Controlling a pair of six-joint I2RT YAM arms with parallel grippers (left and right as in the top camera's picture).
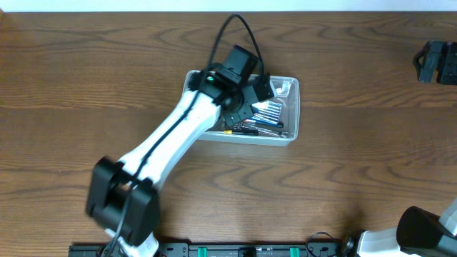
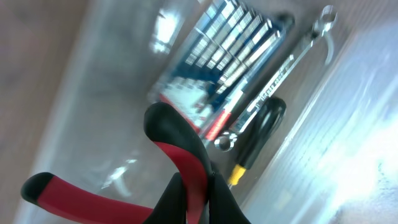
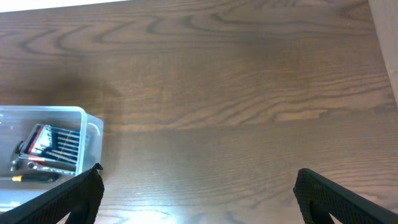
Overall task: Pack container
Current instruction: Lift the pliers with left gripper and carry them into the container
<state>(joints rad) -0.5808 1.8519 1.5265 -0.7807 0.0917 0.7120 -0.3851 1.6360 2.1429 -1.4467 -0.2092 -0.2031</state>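
Farthest from the robot, the right claw hangs over the bare brown wood-grain surface. It is well to the right of the container and farther from the robot than it. Its two black fingers are spread wide apart with nothing between them. Closer in, about mid-surface, sits the clear plastic rectangular container with rounded corners and a rim, flat on its base and open upward. Its long axis runs left to right across the surface, with the right end turned slightly toward the robot. The white left arm reaches the container diagonally from its near-left side. The left claw is over the container's left half, pointing down into it. In the left wrist view this claw is closed together on the head of the red-and-black-handled pliers, whose two handles fan out above the container's floor. In the container's right half lie a blue-and-silver bit set with a red label, a silver combination wrench and a black-handled screwdriver with a yellow collar. All three lie roughly along the container's long axis, the wrench and the screwdriver side by side.
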